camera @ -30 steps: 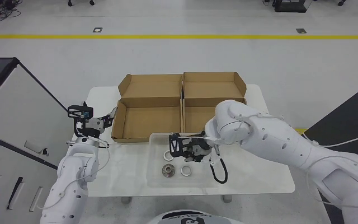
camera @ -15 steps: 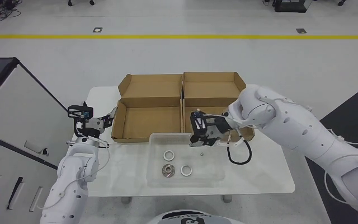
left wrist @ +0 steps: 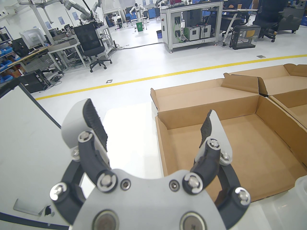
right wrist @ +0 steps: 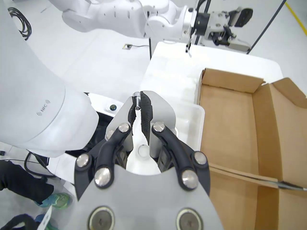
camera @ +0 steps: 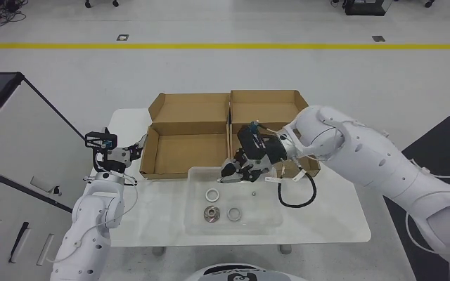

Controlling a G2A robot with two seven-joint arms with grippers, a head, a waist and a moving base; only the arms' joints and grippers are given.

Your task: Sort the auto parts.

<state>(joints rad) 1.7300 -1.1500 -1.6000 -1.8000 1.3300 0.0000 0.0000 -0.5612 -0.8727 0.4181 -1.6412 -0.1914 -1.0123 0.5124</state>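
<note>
White table point(camera: 330, 204) is carrying the whole job, with pale shop floor and a yellow line lying beyond it. At the tips of the right gripper point(right wrist: 139, 106) a small threaded metal bolt point(right wrist: 137, 100) is being pinched, the two dark pads clenching it from either side so that its end is sticking out past them. Seen from above, that right gripper point(camera: 228, 173) is hanging over the far edge of the tray point(camera: 271, 211), just in front of the near walls of the boxes and close to the seam between them. Inside the tray, one white ring point(camera: 211, 194) is lying nearer the boxes, while a grey metal hub point(camera: 210, 213) and a second white ring point(camera: 234, 213) are lying side by side nearer the robot, apart from each other. Behind the tray, the left box point(camera: 184, 151) and the right box point(camera: 267, 116) are sitting open and touching along one shared wall, flaps folded back; the left box's floor point(right wrist: 230, 130) is showing bare cardboard. Further out, the left gripper point(left wrist: 151, 111) is holding its fingers spread wide with nothing between them, hovering at the table's left edge beside the left box point(left wrist: 227, 144), well apart from the tray.
</note>
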